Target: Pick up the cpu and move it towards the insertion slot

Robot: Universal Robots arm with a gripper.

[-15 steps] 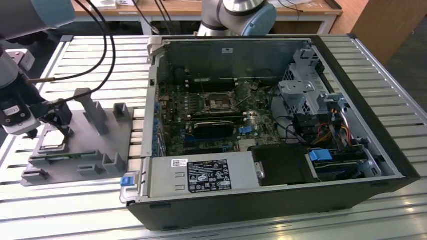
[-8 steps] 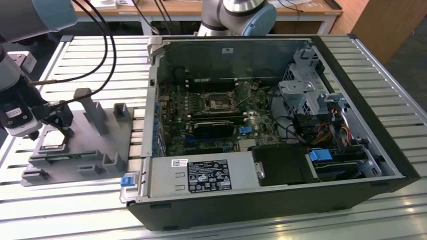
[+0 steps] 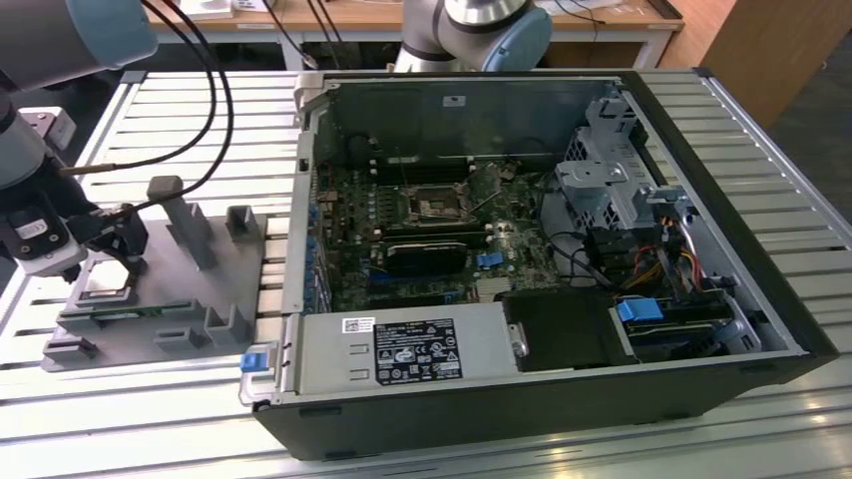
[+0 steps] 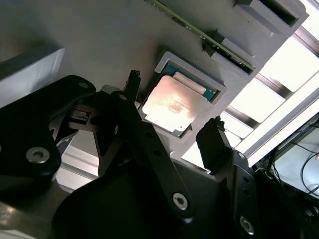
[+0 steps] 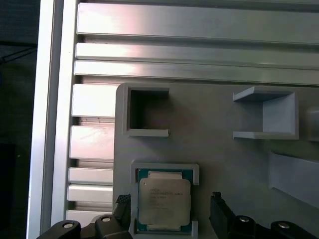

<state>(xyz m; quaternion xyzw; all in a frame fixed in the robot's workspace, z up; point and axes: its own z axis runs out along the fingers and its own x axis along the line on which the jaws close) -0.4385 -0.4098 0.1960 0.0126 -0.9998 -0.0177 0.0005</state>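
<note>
A grey fixture plate (image 5: 209, 149) lies on the slatted metal surface (image 3: 239, 120). It carries several raised holders and pockets. One shallow, low-walled pocket (image 5: 167, 168) holds the cpu (image 5: 164, 199), which lies flat and fills nearly the whole frame. A deeper square recess (image 5: 147, 114) with a dark interior sits on the plate just beyond that pocket, away from the hand.

The hand (image 5: 169, 206) hangs directly over the cpu with its two black fingers (image 5: 218, 209) spread. One finger stands off each opposite side of the chip, and nothing is pinched between them. In both wrist views the cpu lies between the fingertips and below them, with a gap on either side.

The cpu is a flat square with a silver-grey metal lid that catches a warm, pinkish glare in the second wrist view. Around the lid runs a narrow teal-green edge, and faint print crosses its middle.

The open computer case (image 3: 533, 409) lies on the same surface, well apart from the hand, towards the exterior view's right. Inside it is a green board (image 3: 349, 225). On that board sits the insertion slot (image 3: 433, 206), a dark square socket with a thin metal frame.
</note>
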